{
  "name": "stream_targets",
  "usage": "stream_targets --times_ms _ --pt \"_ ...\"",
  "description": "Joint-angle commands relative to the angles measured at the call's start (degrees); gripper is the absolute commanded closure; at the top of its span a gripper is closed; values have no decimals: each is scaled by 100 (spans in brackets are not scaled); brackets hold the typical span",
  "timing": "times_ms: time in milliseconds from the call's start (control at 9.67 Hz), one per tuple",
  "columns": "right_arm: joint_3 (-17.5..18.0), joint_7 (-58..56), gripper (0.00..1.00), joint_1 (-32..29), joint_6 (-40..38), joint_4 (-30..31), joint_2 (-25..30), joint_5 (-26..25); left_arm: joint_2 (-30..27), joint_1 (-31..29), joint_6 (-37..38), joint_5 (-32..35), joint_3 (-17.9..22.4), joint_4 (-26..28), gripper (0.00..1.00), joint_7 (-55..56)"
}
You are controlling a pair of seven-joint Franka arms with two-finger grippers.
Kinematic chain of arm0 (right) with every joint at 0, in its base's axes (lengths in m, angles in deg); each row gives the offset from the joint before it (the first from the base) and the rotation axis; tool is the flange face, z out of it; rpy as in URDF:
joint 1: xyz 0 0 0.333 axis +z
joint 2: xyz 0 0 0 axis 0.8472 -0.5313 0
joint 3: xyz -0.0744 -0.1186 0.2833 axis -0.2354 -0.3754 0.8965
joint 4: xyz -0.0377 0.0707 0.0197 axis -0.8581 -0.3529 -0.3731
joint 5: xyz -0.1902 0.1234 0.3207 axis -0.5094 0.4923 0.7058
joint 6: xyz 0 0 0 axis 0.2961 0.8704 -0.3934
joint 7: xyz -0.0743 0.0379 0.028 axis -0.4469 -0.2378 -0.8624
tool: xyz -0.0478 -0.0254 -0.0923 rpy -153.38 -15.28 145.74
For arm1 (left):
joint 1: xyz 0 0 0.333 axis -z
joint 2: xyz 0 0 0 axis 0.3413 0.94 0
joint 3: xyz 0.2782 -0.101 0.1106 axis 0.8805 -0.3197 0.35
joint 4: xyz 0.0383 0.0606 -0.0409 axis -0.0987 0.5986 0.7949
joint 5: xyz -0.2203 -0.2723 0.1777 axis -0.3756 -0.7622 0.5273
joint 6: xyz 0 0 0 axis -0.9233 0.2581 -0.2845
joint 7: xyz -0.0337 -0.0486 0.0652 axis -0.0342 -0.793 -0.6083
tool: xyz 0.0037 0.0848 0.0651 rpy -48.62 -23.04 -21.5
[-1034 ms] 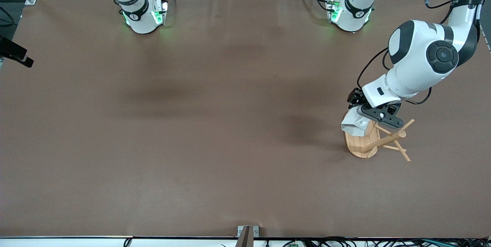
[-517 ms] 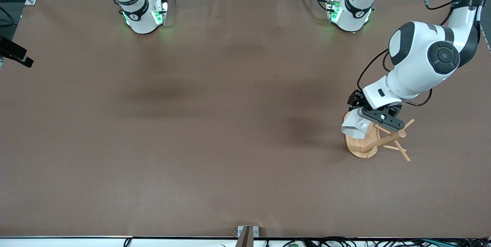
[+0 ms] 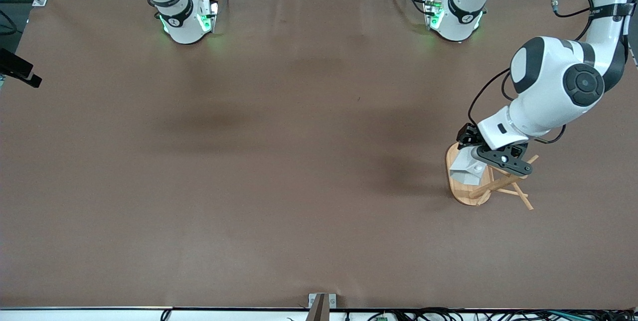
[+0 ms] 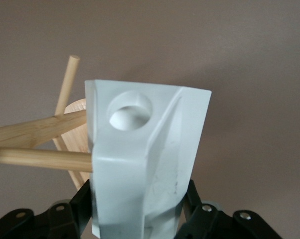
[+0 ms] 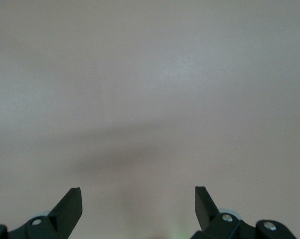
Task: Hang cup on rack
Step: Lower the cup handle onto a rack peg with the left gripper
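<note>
The white faceted cup (image 3: 466,169) is held in my left gripper (image 3: 479,159), which is shut on it just over the oval base of the bamboo rack (image 3: 464,194), beside the post. In the left wrist view the cup (image 4: 145,159) sits between the black fingers (image 4: 81,205), with its handle tab and round hole pointing away from the gripper. One rack peg (image 4: 40,158) runs up to the cup's side, where its tip is hidden. No peg shows through the hole. My right gripper (image 5: 137,201) is open and empty over bare table.
The brown table (image 3: 279,161) carries only the rack, at the left arm's end. Both arm bases stand along the edge farthest from the front camera. A small bracket (image 3: 321,302) sits at the nearest edge.
My left gripper has carried the cup slightly lower and closer to the rack's post and pegs. The right arm has not moved.
</note>
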Motion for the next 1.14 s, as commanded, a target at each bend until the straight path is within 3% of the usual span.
stream_targets --times_ms 0,414,517,621,724,1034 --pt "25 -28 0 -49 -47 -66 -14 -73 175 -21 -56 -117 29 -33 99 -159" --pt "25 -28 0 -49 -47 -66 -14 -64 289 -222 -144 -118 29 -24 96 -142" --pt "25 -28 0 -49 -47 -66 -14 -64 315 -223 -144 -126 29 -33 82 -142" --pt "25 -28 0 -58 -47 -66 -14 -64 315 -223 -144 -126 29 -33 29 -133" --pt "25 -11 0 -67 -47 -66 -14 -64 307 -232 -144 -126 29 -42 0 -90" --pt "25 -11 0 -84 -38 -66 -14 -55 36 -232 -48 -117 3 -86 0 400"
